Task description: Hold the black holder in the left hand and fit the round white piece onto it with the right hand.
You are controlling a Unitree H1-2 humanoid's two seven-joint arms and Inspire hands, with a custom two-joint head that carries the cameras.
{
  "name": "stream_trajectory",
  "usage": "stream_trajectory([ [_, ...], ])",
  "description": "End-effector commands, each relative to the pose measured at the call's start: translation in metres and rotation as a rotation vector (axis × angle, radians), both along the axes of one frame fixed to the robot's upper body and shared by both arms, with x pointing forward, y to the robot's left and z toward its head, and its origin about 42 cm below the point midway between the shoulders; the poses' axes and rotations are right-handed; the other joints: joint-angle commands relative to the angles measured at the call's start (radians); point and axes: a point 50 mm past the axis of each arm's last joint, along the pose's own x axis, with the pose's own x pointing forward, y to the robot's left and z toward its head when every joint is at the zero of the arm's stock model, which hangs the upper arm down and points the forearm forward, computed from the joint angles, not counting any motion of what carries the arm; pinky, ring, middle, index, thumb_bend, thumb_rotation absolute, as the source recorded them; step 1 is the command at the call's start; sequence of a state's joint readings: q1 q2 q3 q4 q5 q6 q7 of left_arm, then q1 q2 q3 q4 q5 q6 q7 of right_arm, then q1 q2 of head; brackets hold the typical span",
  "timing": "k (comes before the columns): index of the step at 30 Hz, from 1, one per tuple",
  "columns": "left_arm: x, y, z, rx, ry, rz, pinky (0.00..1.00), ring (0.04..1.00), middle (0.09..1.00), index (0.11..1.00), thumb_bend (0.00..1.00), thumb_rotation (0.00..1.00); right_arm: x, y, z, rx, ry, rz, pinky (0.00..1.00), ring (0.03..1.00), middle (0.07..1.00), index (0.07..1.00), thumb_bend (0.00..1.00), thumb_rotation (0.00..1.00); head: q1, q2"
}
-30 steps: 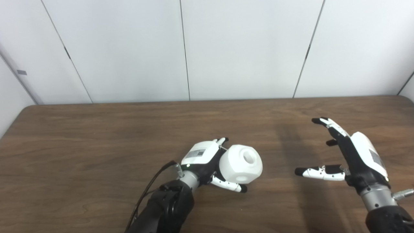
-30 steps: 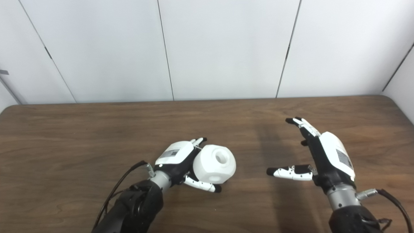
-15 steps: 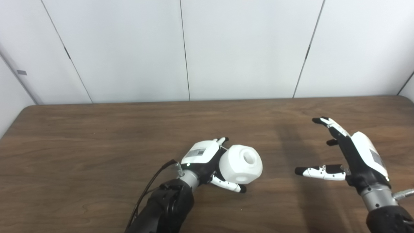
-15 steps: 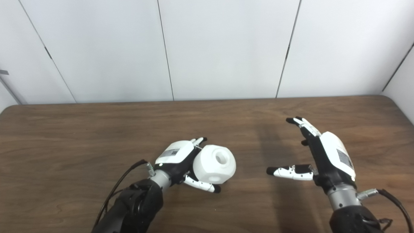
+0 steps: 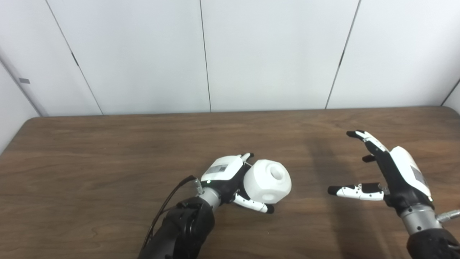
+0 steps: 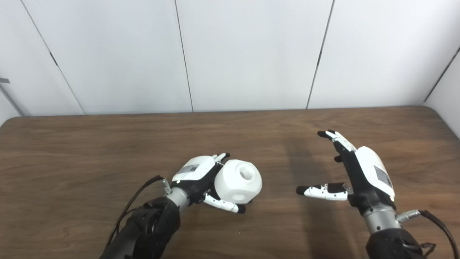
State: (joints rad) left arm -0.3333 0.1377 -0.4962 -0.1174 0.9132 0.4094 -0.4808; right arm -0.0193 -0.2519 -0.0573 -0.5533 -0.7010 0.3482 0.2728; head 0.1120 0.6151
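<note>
White plastic fills the left hand [image 5: 224, 174]: its fingers and thumb are wrapped round the near side of the round white piece [image 5: 267, 181], which sits low over the brown table [image 5: 107, 154], about at the centre. No black holder shows in either view; it may be hidden inside that grip behind the white piece, but this cannot be told, so the pictures differ from the task's wording here.

The piece has a round hole on its upper face, tipped up and slightly away from the robot, and a second smaller hole low on its near side. The axis of the top hole thus points up and back, not toward the right hand.

The right hand [image 5: 390, 176] hangs well apart to the piece's right, empty and spread wide, palm turned inward toward the piece, thumb stretched out to the left. The piece lies straight to its left at about the same depth. The left hand is far nearer; any move by the right must cross that bare gap leftward.
</note>
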Motion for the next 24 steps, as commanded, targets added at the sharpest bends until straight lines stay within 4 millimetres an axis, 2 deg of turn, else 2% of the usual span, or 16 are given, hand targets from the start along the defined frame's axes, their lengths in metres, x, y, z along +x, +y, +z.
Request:
stream_trajectory([
  [1, -0.005, 0.021, -0.03, 0.078, 0.162, 0.053, 0.97, 1.0, 1.0, 1.0, 1.0, 0.38, 0.002, -0.001, 0.012, -0.017, -0.061, 0.0, 0.71, 0.919, 0.927, 0.861, 0.9, 0.26, 0.001, 0.001],
  [9, -0.006, 0.026, -0.03, 0.083, 0.194, 0.053, 0.93, 1.0, 1.0, 1.0, 1.0, 0.36, 0.002, 0.0, 0.012, -0.016, -0.058, 0.0, 0.71, 0.921, 0.93, 0.863, 0.9, 0.26, 0.001, 0.0],
  [14, -0.006, 0.029, -0.033, 0.12, 0.208, 0.048, 0.97, 1.0, 1.0, 1.0, 1.0, 0.38, 0.002, 0.0, 0.011, -0.017, -0.059, 0.001, 0.71, 0.919, 0.928, 0.864, 0.9, 0.26, 0.0, 0.0],
  [24, -0.006, 0.032, -0.034, 0.179, 0.223, 0.058, 0.97, 1.0, 1.0, 1.0, 1.0, 0.42, 0.002, 0.0, 0.011, -0.016, -0.061, 0.006, 0.7, 0.916, 0.923, 0.865, 0.9, 0.27, -0.002, -0.003],
])
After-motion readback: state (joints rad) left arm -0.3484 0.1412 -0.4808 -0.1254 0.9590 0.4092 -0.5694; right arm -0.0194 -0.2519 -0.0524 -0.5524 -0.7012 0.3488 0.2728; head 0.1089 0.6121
